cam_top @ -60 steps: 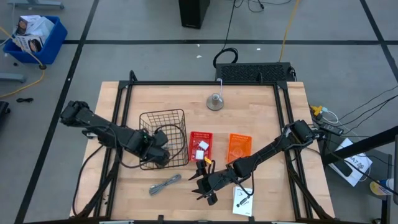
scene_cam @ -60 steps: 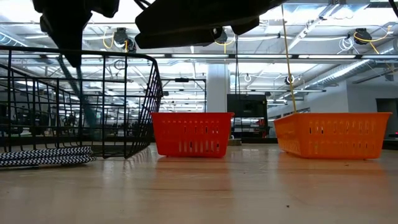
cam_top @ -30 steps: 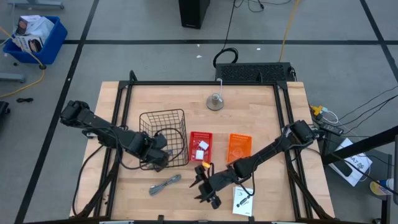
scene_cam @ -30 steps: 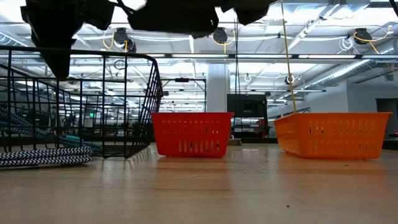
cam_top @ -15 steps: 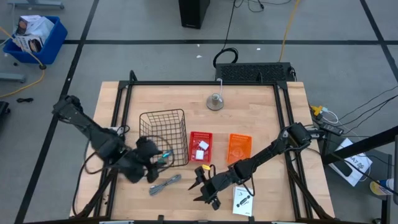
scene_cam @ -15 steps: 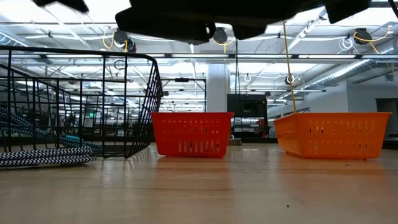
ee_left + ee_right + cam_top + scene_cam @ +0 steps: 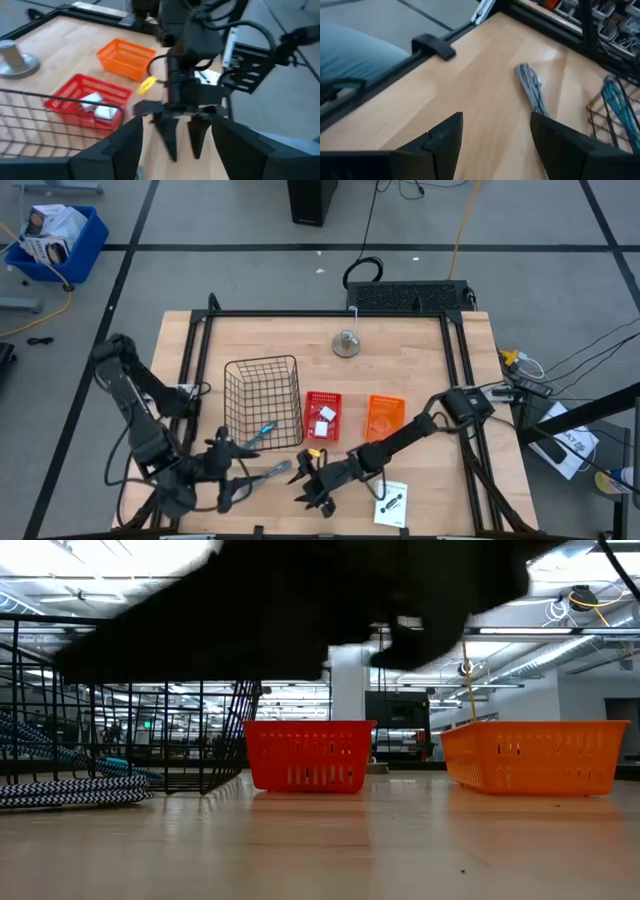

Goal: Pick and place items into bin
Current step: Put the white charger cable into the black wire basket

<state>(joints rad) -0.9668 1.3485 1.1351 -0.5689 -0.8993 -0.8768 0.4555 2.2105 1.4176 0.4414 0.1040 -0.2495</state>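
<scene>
My left gripper [image 7: 240, 478] hangs open near the table's near edge, left of a grey braided cord bundle [image 7: 268, 473] that lies flat on the wood. My right gripper [image 7: 312, 488] is open too, just right of the bundle, and faces it [image 7: 530, 87]. Neither has anything between its fingers. A blue-and-grey item [image 7: 262, 430] lies on the floor of the black wire basket [image 7: 240, 370], at the middle of its near end. The red bin [image 7: 322, 398] holds small white things [image 7: 102, 111]. A flat white packet [image 7: 393, 502] with black marks lies on the table to the right of my right gripper.
An orange bin [image 7: 385, 402] stands right of the red one. A metal bell-shaped object [image 7: 346, 343] sits at the far middle. A black frame rail [image 7: 432, 46] runs along the table's near left corner. Bare wood lies between the bins and the near edge.
My left gripper has drawn away from the wire basket's near left part toward the table's near edge and turned to face the right gripper. My right gripper has shifted a little toward the table's left, closer to the grey cord bundle.
</scene>
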